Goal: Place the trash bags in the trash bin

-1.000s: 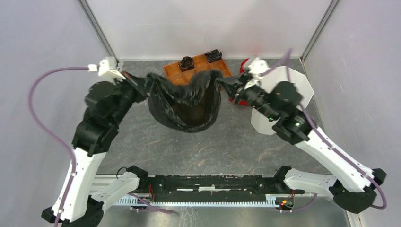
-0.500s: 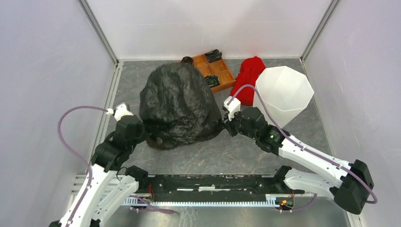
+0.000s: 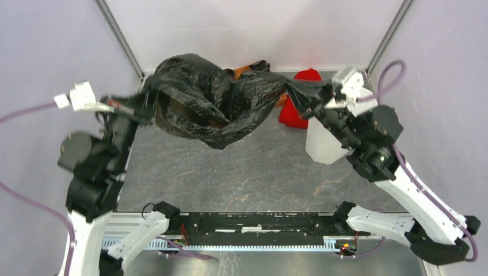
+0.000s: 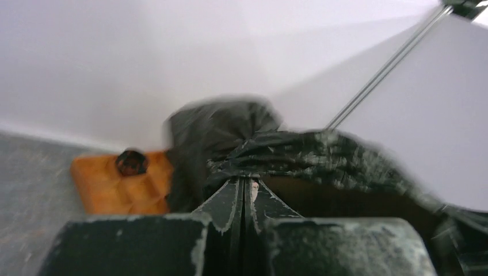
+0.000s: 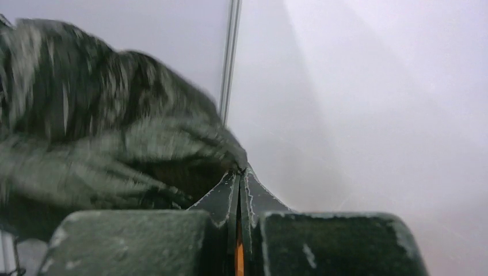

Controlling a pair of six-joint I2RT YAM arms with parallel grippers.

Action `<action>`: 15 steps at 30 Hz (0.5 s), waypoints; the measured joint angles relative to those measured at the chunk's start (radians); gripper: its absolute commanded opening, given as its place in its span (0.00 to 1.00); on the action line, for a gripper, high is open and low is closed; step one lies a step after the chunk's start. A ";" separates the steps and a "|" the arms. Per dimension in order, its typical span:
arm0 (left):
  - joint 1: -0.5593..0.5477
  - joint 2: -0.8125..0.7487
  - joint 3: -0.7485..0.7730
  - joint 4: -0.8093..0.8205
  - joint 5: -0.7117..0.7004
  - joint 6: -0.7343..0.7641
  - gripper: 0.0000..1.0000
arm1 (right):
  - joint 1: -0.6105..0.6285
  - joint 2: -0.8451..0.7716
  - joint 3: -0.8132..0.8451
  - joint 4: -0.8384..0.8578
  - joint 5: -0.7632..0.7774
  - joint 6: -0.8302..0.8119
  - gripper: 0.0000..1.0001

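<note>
The black trash bag (image 3: pixel 213 106) hangs stretched in the air between my two grippers, over the back of the table. My left gripper (image 3: pixel 148 104) is shut on the bag's left edge; the left wrist view shows the jaws closed on the bunched black film (image 4: pixel 270 155). My right gripper (image 3: pixel 305 99) is shut on the bag's right edge, which also shows in the right wrist view (image 5: pixel 115 155). The white trash bin (image 3: pixel 323 144) stands at the right, mostly hidden behind my right arm.
An orange-brown compartment tray (image 3: pixel 241 72) sits at the back, mostly covered by the bag; it also shows in the left wrist view (image 4: pixel 115 181). A red cloth (image 3: pixel 296 112) lies between the tray and the bin. White walls enclose the table on three sides.
Both arms have swung up and back. The bag has gone from being held lower in the air to hanging stretched high between the grippers.
</note>
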 measured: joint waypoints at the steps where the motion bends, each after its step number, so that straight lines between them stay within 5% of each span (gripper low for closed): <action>1: 0.000 -0.068 -0.095 0.034 -0.006 0.000 0.02 | 0.000 -0.049 -0.067 0.027 -0.001 0.000 0.01; 5: 0.000 -0.256 -0.372 -0.017 -0.079 -0.047 0.02 | 0.000 -0.103 -0.299 0.079 0.019 0.017 0.00; 9: 0.000 -0.209 -0.562 -0.226 -0.134 -0.086 0.02 | 0.000 0.012 -0.479 -0.050 0.072 0.043 0.00; 15: 0.000 -0.227 -0.583 -0.321 -0.113 -0.079 0.17 | -0.036 0.054 -0.371 -0.182 0.093 0.062 0.00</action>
